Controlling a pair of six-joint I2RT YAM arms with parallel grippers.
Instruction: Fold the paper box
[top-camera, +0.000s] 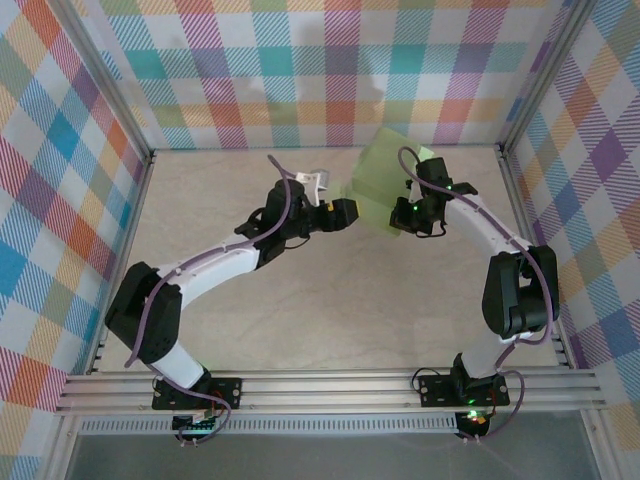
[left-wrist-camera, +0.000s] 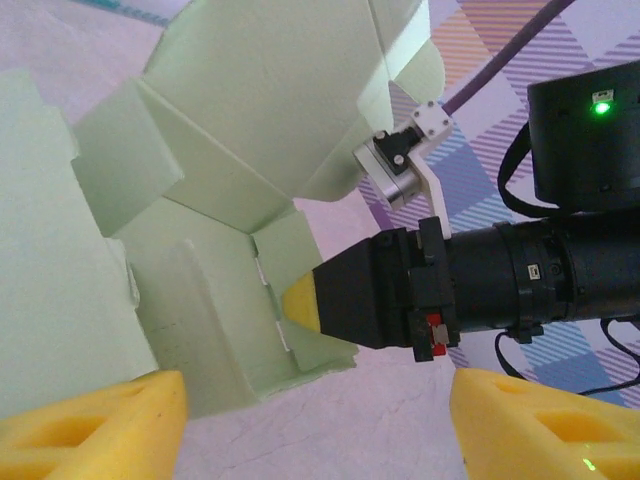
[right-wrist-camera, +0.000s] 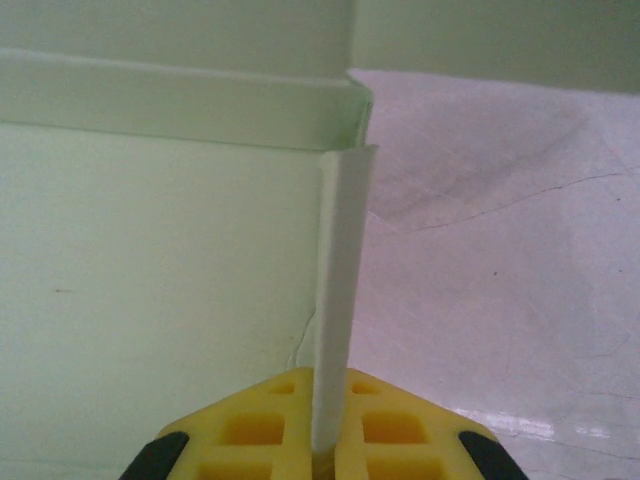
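Observation:
The paper box (top-camera: 383, 175) is a pale green card sheet with partly folded flaps, held tilted above the table at the back centre. My right gripper (top-camera: 402, 213) is shut on one of its flaps; in the right wrist view the thin card edge (right-wrist-camera: 338, 290) runs straight into the closed yellow pads (right-wrist-camera: 330, 440). My left gripper (top-camera: 347, 212) hovers just left of the sheet. Its yellow fingers (left-wrist-camera: 100, 420) stand wide apart, open, with bare table between them. In that view the paper box (left-wrist-camera: 230, 120) fills the upper left and the right gripper's yellow tip (left-wrist-camera: 300, 302) pinches a lower flap.
The pale marbled table (top-camera: 330, 300) is walled by plaid panels on three sides (top-camera: 320, 70). A metal rail (top-camera: 330, 385) runs along the near edge by the arm bases. The right arm's black wrist and cable (left-wrist-camera: 560, 270) cross the left wrist view.

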